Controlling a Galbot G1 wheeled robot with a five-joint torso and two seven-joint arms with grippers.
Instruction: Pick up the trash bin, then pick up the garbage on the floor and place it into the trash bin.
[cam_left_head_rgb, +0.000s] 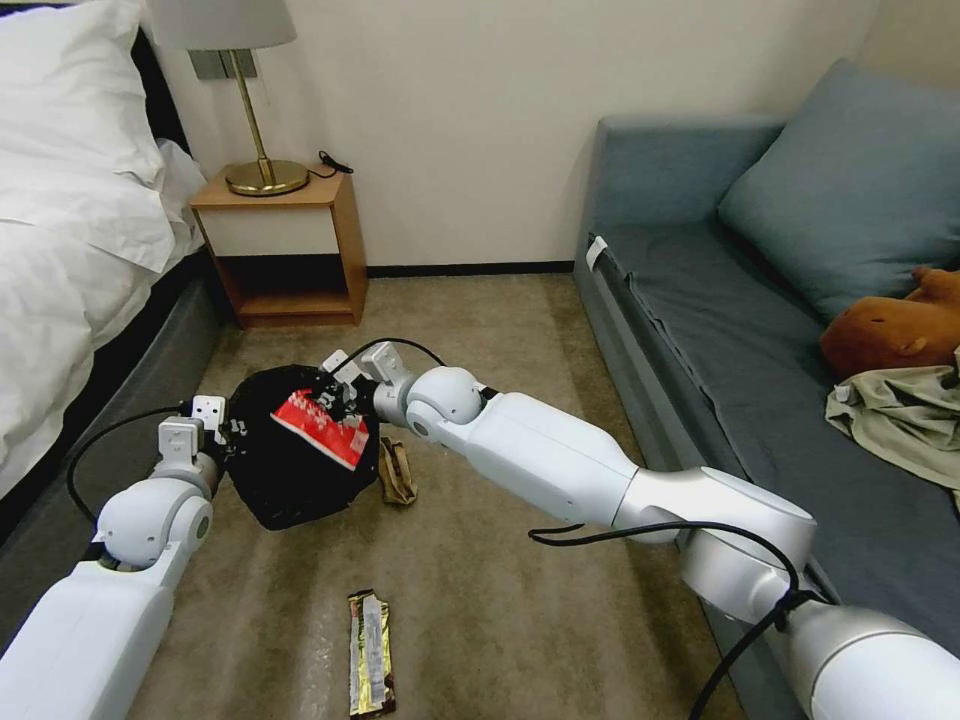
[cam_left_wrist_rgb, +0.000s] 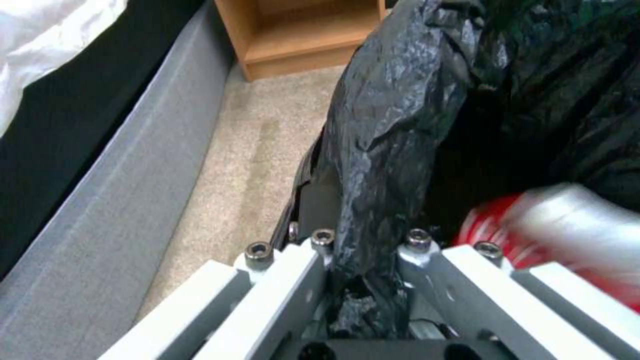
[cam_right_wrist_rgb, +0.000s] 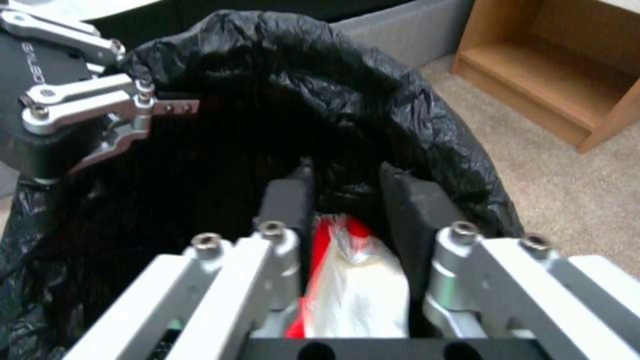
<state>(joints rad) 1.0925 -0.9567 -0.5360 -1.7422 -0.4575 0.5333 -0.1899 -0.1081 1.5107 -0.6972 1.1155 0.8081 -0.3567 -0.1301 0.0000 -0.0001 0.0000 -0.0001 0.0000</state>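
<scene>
The trash bin, wrapped in its crinkled black bag, is held off the carpet. My left gripper is shut on its rim, with bag plastic pinched between its fingers. My right gripper hovers over the bin's mouth, opening around the red-and-white snack wrapper, which also fills the space between its fingers. The same wrapper appears blurred in the left wrist view. On the floor beside the bin lies a crumpled tan paper bag. A long brown-gold bar wrapper lies nearer to me.
A bed runs along the left. A wooden bedside table with a brass lamp stands against the back wall. The blue-grey sofa on the right carries a plush toy and a cloth. Carpet lies between them.
</scene>
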